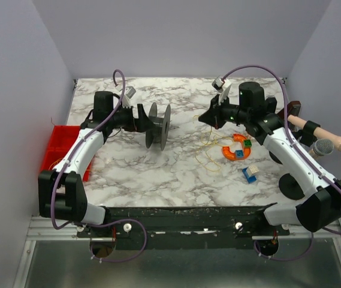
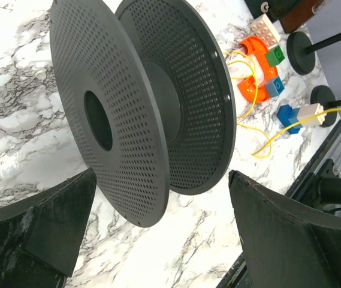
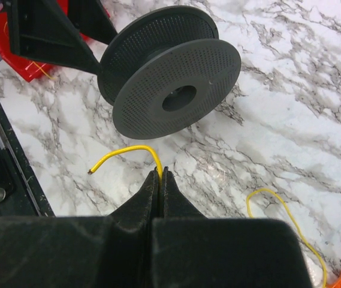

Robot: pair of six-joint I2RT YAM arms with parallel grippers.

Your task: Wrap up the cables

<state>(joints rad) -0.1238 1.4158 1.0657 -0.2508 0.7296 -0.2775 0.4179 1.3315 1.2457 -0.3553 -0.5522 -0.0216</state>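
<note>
The yellow cable lies in loose loops on the marble table, right of centre. My right gripper is shut on the cable near its free end. In the right wrist view the jaws pinch the wire, and a short tail curls out to the left. A black perforated spool stands on its rims at the table's middle. My left gripper is open just left of the spool. In the left wrist view its fingers stand wide apart and the spool fills the space ahead, not gripped.
An orange curved piece with small coloured blocks sits by the cable loops, and a blue and white block lies nearer. A red bin stands at the left edge. A wooden handle and black round stand bases are at the right.
</note>
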